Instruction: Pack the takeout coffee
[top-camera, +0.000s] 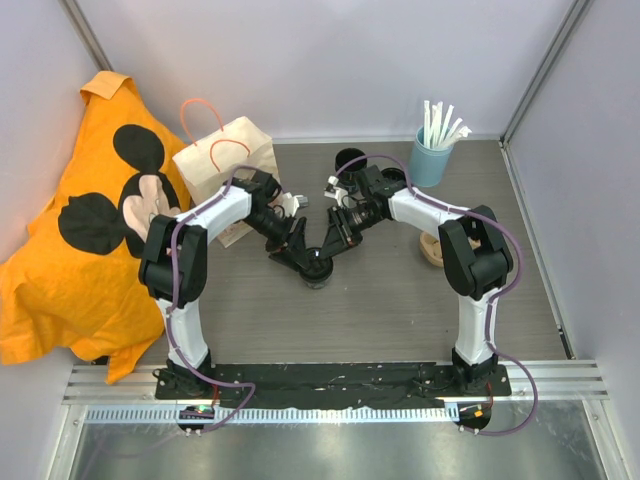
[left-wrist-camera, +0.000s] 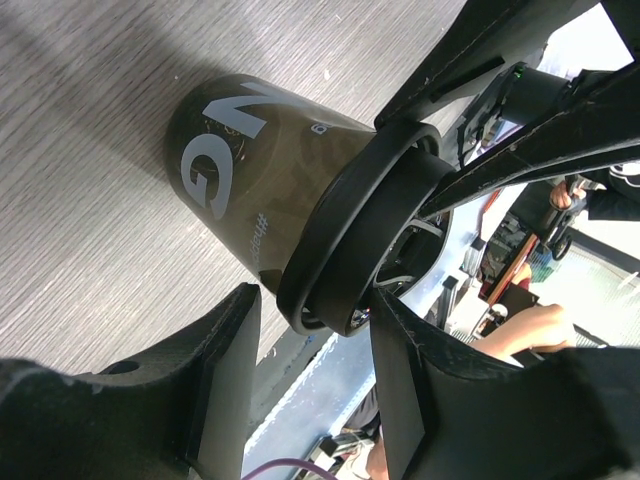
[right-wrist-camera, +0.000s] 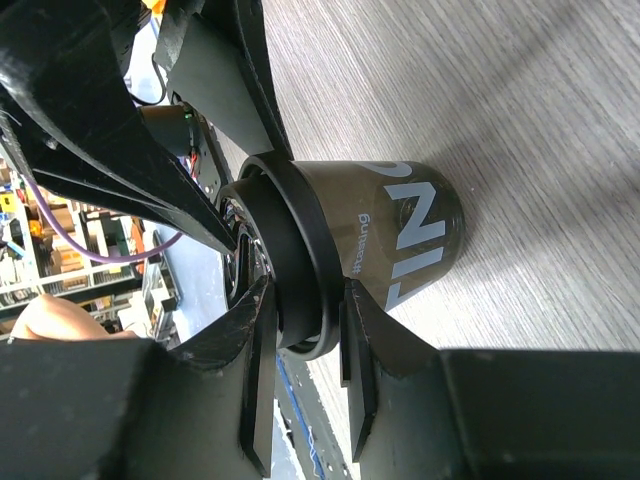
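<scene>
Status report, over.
Left fingers open astride lid of takeout cup. Right fingers at lid rim, grip unclear. Cup upright on table; paper bag behind left arm.

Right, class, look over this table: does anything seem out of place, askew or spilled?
The orange Mickey cloth looks out of place: it lies crumpled left of the paper bag, with no part in packing coffee. The takeout cup stands upright on the table, and nothing looks spilled.

Top view evenly bright, soft overhead light, faint shadows on table (top-camera: 400, 300), glare on metal strip (top-camera: 330, 455) at near edge, wrist views: cup (left-wrist-camera: 250, 170) fairly sharp, own fingers (left-wrist-camera: 220, 400) dark & blurred, bg bright & out of focus, soft diagonal shadows.
</scene>
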